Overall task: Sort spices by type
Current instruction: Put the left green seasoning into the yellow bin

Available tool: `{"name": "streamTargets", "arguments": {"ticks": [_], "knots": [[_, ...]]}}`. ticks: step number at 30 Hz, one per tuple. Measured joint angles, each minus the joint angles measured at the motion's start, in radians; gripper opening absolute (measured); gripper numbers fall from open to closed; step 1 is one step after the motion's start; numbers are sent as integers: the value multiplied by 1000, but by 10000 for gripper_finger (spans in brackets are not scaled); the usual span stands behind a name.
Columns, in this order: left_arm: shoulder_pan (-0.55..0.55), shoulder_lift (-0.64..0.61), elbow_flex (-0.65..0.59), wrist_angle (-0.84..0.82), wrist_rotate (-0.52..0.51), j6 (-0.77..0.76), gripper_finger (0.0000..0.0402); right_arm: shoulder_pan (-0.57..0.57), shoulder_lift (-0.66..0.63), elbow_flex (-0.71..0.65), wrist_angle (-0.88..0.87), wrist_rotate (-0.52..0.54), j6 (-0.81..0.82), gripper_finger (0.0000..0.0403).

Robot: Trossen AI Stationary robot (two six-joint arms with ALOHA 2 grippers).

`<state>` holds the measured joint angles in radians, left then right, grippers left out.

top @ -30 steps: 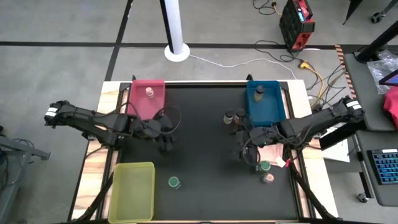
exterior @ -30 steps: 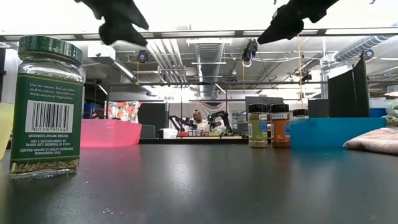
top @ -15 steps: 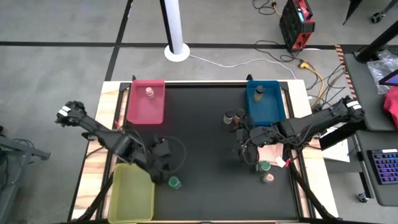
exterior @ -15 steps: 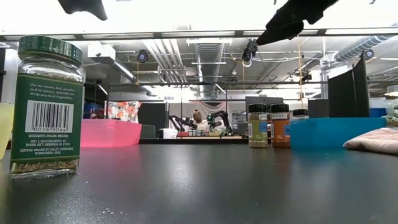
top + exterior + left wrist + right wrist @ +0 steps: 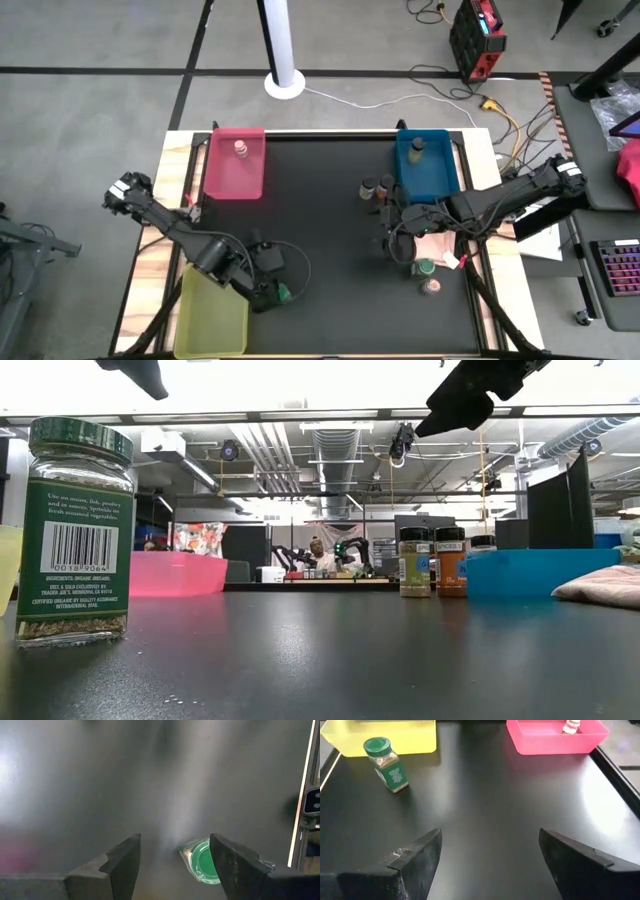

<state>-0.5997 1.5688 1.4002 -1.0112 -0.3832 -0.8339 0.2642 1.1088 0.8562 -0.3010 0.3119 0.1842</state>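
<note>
Left gripper (image 5: 172,865): hovering wide open, empty, above the small green-lidded glass spice jar (image 5: 202,866).
Right gripper (image 5: 487,862): waiting open, empty.
Risk: jar sitting off-centre, so a finger is likely tipping it.

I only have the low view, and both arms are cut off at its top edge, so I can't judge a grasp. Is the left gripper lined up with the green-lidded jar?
Observer: Roughly. The left gripper hangs above the green-lidded jar, beside the yellow-green tray.
Operator: Are its jaws open?
Observer: Yes, open. The left wrist view shows the green lid between them, nearer one jaw than the other.
Operator: Is anything in the red tray yet?
Observer: The red tray holds one pinkish-topped jar, at its far end.
</note>
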Motion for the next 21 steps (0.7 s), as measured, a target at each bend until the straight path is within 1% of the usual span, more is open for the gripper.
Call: {"name": "streamTargets", "arguments": {"ticks": [5, 10, 12, 16, 21], "knots": [[-7, -2, -13, 0, 0, 13, 220, 0, 6, 0, -1, 0, 32, 320], [-30, -4, -7, 0, 0, 5, 220, 23, 15, -1, -1, 1, 55, 329], [-35, -4, -5, 0, 0, -20, 223, 33, 19, -1, 1, 3, 71, 333], [-33, -5, -7, -13, -33, -154, 240, 48, 26, -1, 2, 3, 101, 338], [-54, 0, -8, -10, -26, -144, 254, 52, 33, -1, 6, 4, 107, 334]]}}
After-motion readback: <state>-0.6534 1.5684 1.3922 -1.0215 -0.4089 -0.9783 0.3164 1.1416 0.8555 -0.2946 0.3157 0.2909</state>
